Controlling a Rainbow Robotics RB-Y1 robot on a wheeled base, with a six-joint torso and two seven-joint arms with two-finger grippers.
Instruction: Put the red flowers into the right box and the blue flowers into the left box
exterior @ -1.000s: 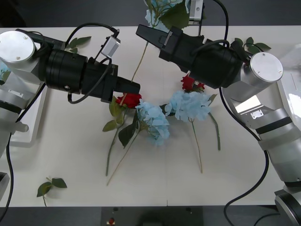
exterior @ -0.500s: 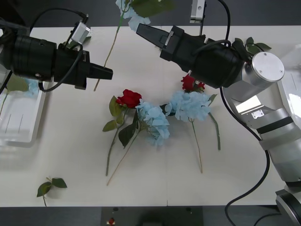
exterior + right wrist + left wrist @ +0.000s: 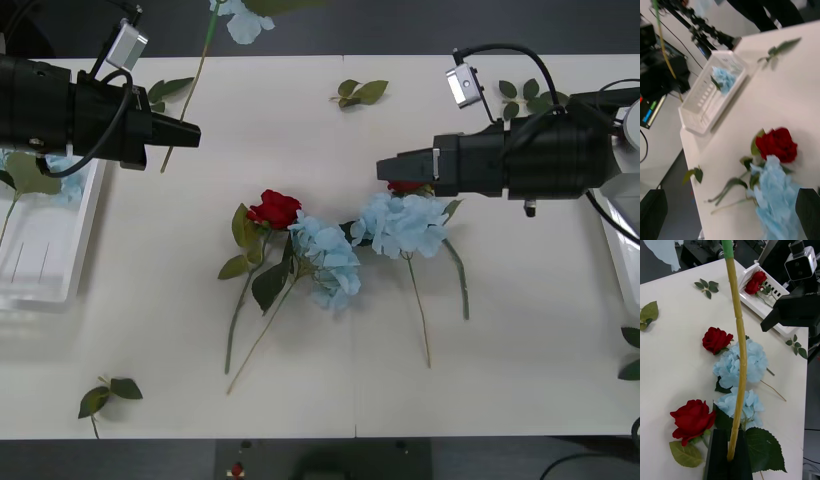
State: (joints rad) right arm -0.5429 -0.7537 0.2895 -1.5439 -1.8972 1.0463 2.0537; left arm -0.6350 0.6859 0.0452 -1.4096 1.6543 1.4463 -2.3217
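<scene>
On the white table lie 2 artificial pale sky-blue flower clusters (image 3: 328, 258) (image 3: 404, 223) with long thin stems, side by side at the centre. A deep-red rose (image 3: 274, 209) touches the left cluster; another red rose (image 3: 404, 186) peeks out behind the right one. A 3rd blue flower (image 3: 236, 15) hangs aloft on its stem. The shallow white plastic left box (image 3: 45, 245) holds 1 blue flower; the matching right box (image 3: 766, 296) holds 2 red roses.

Deep-red artificial roses (image 3: 274, 209) lie against pale sky-blue fluffy flower clusters (image 3: 405, 223), dark green leaves beneath; a yellow-tan plastic stem (image 3: 738, 352) turns green up top; white ribbed translucent tray (image 3: 711, 93); cream table (image 3: 520, 330).
</scene>
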